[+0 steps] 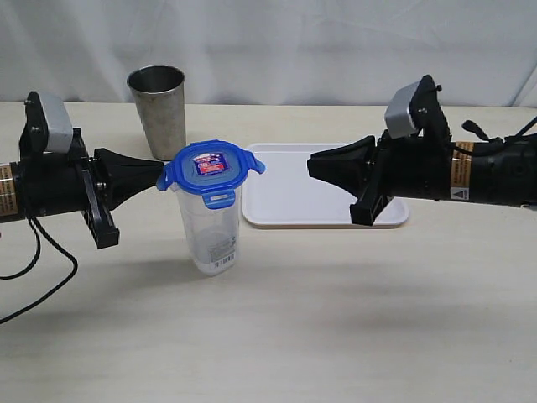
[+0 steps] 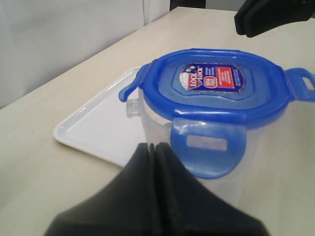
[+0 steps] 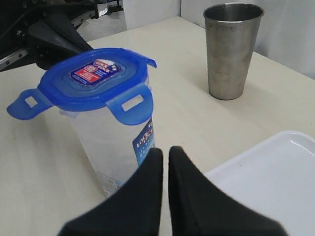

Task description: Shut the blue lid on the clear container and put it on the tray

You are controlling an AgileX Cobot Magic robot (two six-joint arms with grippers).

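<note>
Clear container [image 1: 208,239], blue lid [image 1: 210,165], tray [image 1: 289,201], tumbler [image 1: 159,109], one of each; left gripper [image 1: 159,175], right gripper [image 1: 310,164], each pressed together.

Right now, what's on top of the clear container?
The blue lid rests over the mouth of the clear container, its flaps sticking outward, a sticker on top. The lid hides the container's rim.

The container [image 1: 210,231] stands upright, clear and tall, with a barcode label near its base. The blue lid [image 1: 211,168] sits on top, sticker up, flaps sticking outward. The white tray [image 1: 294,201] lies flat just beside it.
</note>
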